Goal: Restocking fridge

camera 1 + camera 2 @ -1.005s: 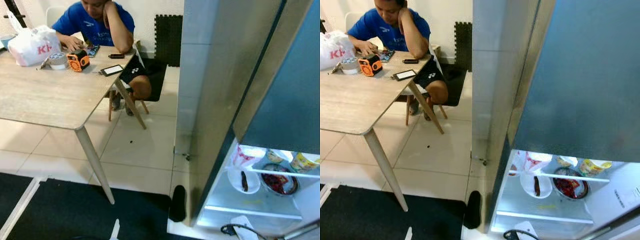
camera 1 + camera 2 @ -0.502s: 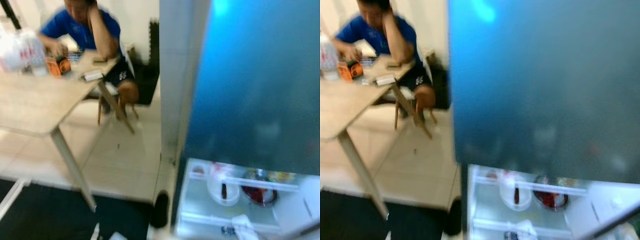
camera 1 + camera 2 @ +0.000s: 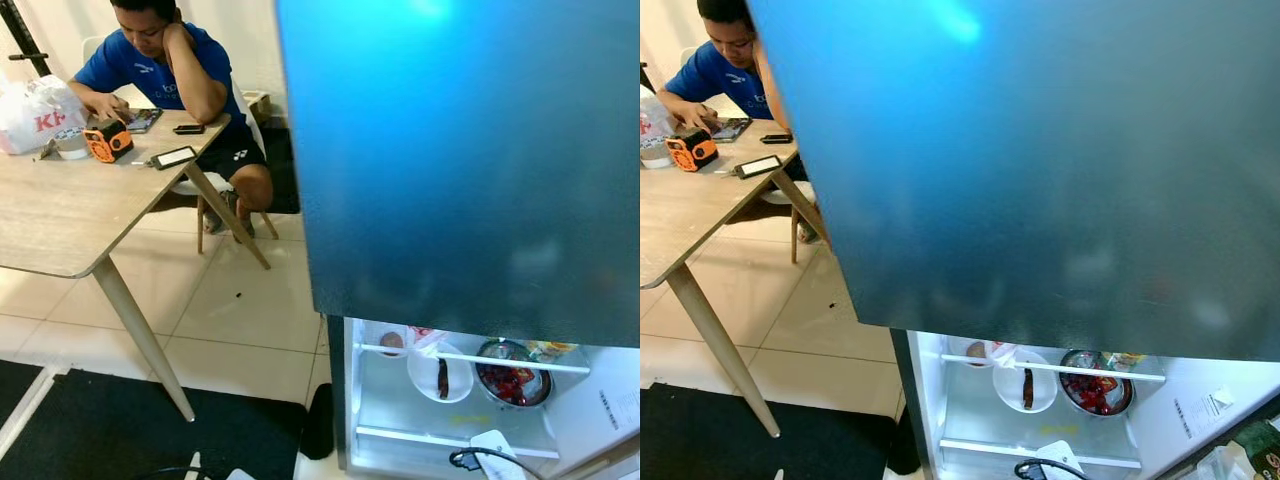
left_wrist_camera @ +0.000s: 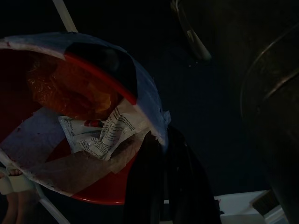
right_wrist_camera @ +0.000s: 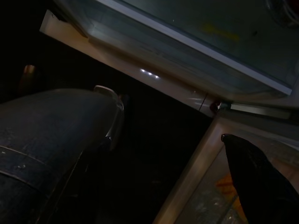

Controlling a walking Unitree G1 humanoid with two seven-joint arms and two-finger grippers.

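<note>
Fridge (image 3: 470, 160) stands open, lit shelf (image 3: 1040, 450) at 5 o'clock. Left pincer (image 4: 161, 186) grips a red-and-white bucket (image 4: 88, 140) (restock item, not shelved). Right pincer's (image 5: 252, 172) opening cannot be told.

1. Red letters "K" and part of a second letter, likely "F", on the white plastic bag (image 3: 40, 112) on the table (image 3: 60, 215)
2. Print on the crumpled paper (image 4: 105, 135) is too small to read
</note>
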